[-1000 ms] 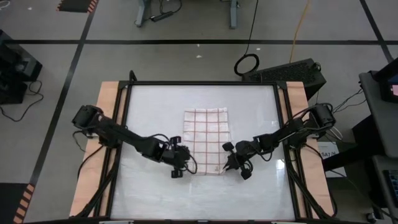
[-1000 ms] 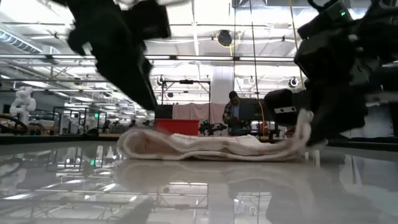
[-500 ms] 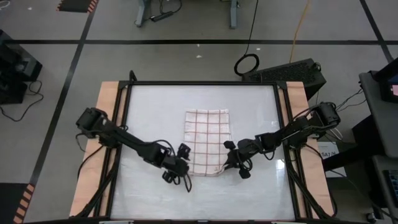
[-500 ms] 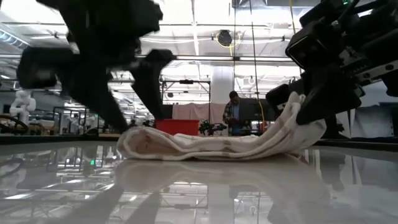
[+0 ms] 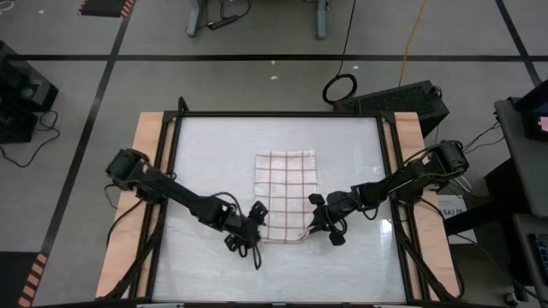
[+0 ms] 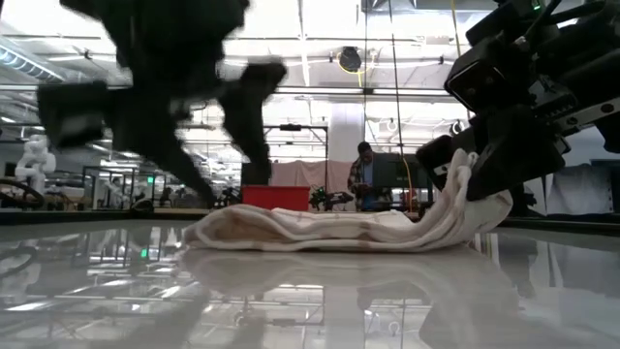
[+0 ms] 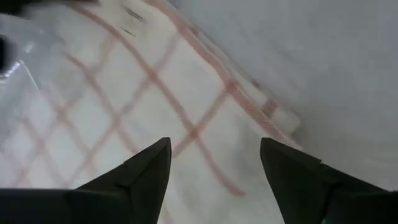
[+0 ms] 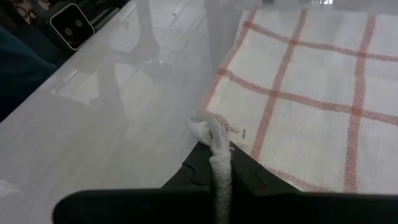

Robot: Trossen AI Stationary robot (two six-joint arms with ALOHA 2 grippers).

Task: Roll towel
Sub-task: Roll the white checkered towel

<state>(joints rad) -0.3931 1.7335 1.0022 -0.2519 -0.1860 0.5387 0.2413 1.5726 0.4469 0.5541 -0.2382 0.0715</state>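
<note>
The white towel (image 5: 284, 192) with red-brown grid lines lies flat in the middle of the table. Its near right corner is raised, and it also shows in the low view (image 6: 320, 229). My right gripper (image 5: 318, 222) is shut on that corner. My left gripper (image 5: 254, 221) is open at the towel's near left corner. In the left wrist view its two fingers stand apart over the cloth (image 7: 205, 118) near that edge. I cannot see them touch it. My right gripper pinches the towel's near right corner (image 8: 213, 132) between its two shut fingers, coming from the table's right side. The corner (image 6: 455, 189) is lifted off the table and bunched. The cloth slopes down from it to the rest of the towel, which lies flat.
The glossy white tabletop (image 5: 214, 162) has a black frame and wooden side strips. There is free surface on every side of the towel. Beyond the table, a person (image 6: 363, 184) stands far off in the room.
My right gripper has risen with the towel's near right corner, which has come up off the table and now slopes, while the rest stays flat. My left gripper has swung beside the towel's near left corner and come closer to the cloth.
</note>
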